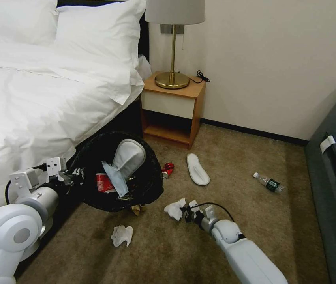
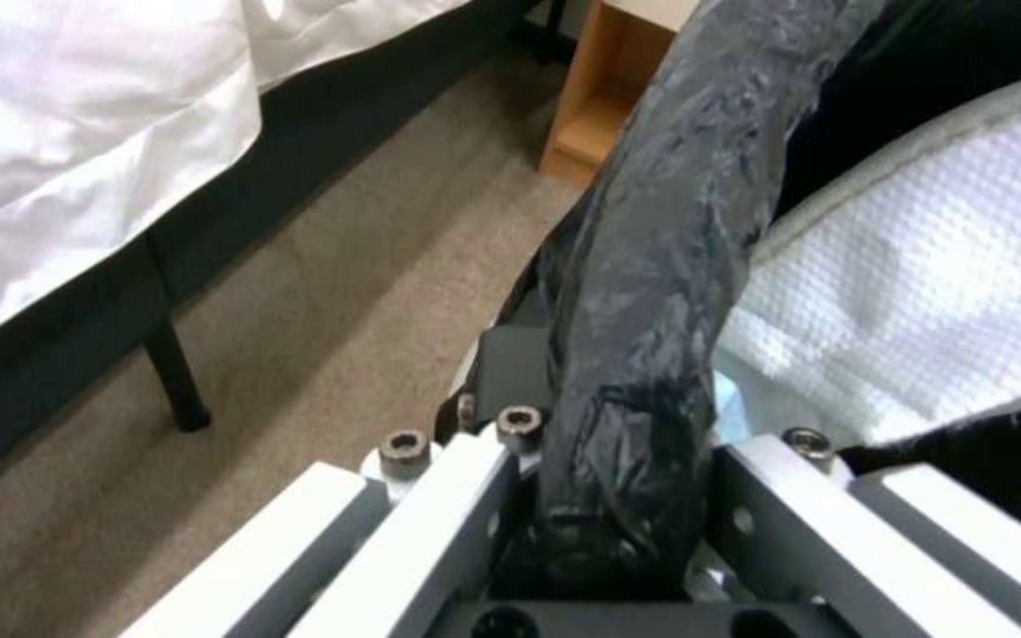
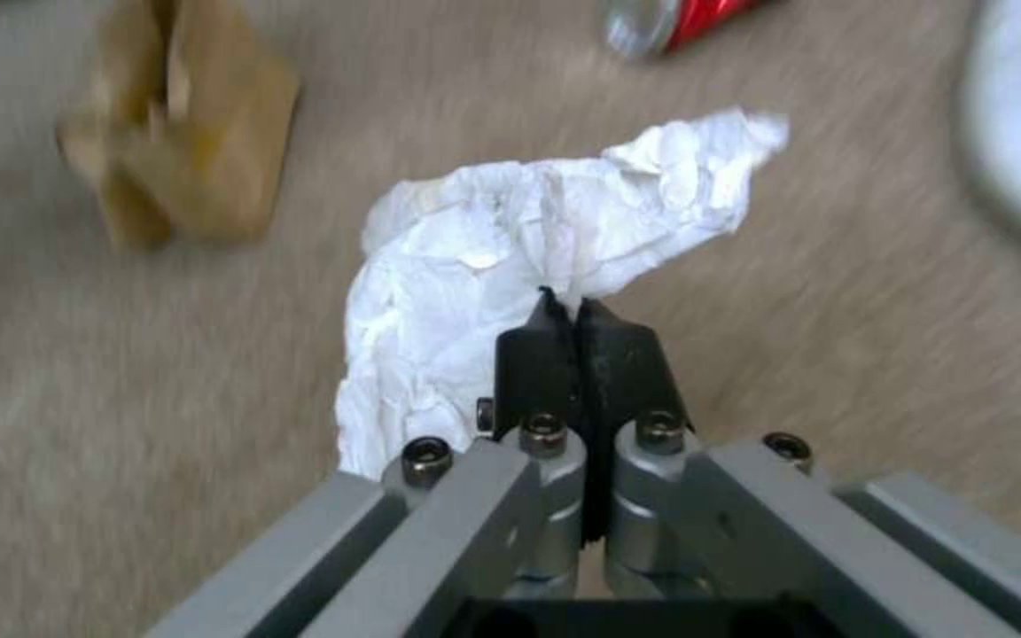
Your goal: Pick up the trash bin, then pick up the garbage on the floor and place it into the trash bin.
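The left gripper [image 2: 605,496] is clamped on the rolled rim of the round trash bin lined with crinkly glossy black plastic [image 1: 144,185], holding it off the brown carpet [image 1: 254,221] beside the white-sheeted bed [image 1: 37,98], its mouth tipped toward the robot; inside lie a white quilted slipper [image 1: 128,157], a pale blue mask [image 1: 114,179] and a red-white wrapper [image 1: 102,183]. The right gripper [image 3: 581,315] has its black fingertips [image 3: 534,354] pressed together on a thin fold of a crumpled white tissue [image 3: 510,257], low over the carpet just beside the bin. That pinch looks slight, so the tissue could tear or slip free on the way over the rim. With the bin tilted, the slipper might slide out as well. On the carpet lie a second crumpled tissue [image 1: 121,235], a brown crumpled paper [image 3: 180,124] at the bin's base, a red can [image 1: 168,169], another white slipper [image 1: 198,169] near the wooden nightstand [image 1: 173,110], and a clear plastic bottle [image 1: 268,183] well apart toward the dark sofa [image 1: 333,189].
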`<state>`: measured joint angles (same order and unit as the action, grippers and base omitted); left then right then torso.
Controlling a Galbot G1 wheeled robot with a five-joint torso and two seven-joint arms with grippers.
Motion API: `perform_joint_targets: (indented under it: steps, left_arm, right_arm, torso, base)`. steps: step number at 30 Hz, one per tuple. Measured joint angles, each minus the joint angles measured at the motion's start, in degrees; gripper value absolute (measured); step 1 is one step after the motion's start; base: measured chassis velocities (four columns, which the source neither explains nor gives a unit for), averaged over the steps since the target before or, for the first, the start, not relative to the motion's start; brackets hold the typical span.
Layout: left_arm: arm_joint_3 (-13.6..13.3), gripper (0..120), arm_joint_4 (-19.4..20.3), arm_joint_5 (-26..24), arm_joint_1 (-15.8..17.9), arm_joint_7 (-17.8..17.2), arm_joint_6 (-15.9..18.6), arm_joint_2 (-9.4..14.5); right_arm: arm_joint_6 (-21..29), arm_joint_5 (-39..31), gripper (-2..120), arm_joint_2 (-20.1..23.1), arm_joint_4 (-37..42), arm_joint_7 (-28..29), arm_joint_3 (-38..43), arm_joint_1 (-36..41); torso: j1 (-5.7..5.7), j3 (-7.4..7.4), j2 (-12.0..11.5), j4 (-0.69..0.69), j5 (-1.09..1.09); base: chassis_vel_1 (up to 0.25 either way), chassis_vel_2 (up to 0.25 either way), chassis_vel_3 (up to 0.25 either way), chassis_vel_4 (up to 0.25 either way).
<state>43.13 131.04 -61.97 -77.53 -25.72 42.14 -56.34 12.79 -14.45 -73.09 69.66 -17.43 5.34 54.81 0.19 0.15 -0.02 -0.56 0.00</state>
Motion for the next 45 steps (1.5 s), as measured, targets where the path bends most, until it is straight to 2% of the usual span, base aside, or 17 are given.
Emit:
perform_joint_targets:
  steps: [7, 15, 19, 24, 30, 39, 44, 45]
  left_arm:
    - [0.0, 2, -0.6, -0.1, 0.1, 0.0, 0.0, 0.0]
    - [-0.5, 2, -2.4, -2.4, 0.0, -0.7, 0.0, -0.1]
    - [-1.0, 2, -3.9, -4.6, 0.1, -1.2, 0.0, 1.0]
    - [-1.4, 2, -5.2, -5.6, 0.5, -1.6, 0.0, 2.1]
    - [-2.6, 2, -6.4, -9.2, 1.3, -3.1, 0.0, 3.3]
    - [-4.5, 2, -7.6, -9.2, 2.0, -3.3, 0.0, 4.5]
    - [-7.0, 2, -8.6, -8.6, 3.5, -3.5, 0.0, 5.0]
    - [-8.4, 2, -9.0, -8.5, 4.6, -3.8, 0.0, 5.0]
  right_arm:
    - [0.9, -2.9, 0, 2.6, 5.9, 1.1, 1.9, 0.7]
    - [3.0, -11.2, 0, 9.5, 17.0, 3.6, 5.8, -0.2]
    - [4.7, -15.5, 0, 14.0, 24.9, 4.6, 7.9, -1.3]
    - [5.7, -18.3, 0, 16.0, 29.7, 5.0, 9.1, -2.7]
    - [7.9, -22.8, 0, 18.4, 36.4, 4.9, 8.6, -6.2]
    - [9.4, -23.3, 0, 22.5, 43.2, -1.0, 5.7, -7.6]
    - [10.0, -23.9, 0, 24.5, 47.1, -4.0, 3.8, -8.1]
    - [10.1, -23.8, 0, 25.2, 48.2, -5.5, 2.5, -9.1]
  torso:
    - [0.00, 0.00, 0.0, -0.01, 0.01]
    - [-0.01, -0.01, 0.0, -0.01, 0.00]
    - [-0.01, -0.01, 0.0, 0.00, 0.00]
    - [-0.01, -0.01, 0.0, -0.01, 0.00]
    - [-0.01, 0.00, 0.0, -0.01, -0.01]
    - [-0.01, -0.01, 0.0, -0.01, -0.01]
    - [-0.01, -0.01, 0.0, 0.00, 0.00]
    - [-0.01, 0.00, 0.0, -0.01, -0.01]
  base:
    - [0.000, 0.000, 0.000, 0.000]
    - [0.000, 0.000, 0.000, 0.000]
    - [0.000, 0.000, 0.000, 0.000]
    - [0.000, 0.000, 0.000, 0.000]
    - [0.000, 0.000, 0.000, 0.000]
    - [0.000, 0.000, 0.000, 0.000]
    - [0.000, 0.000, 0.000, 0.000]
    - [0.000, 0.000, 0.000, 0.000]
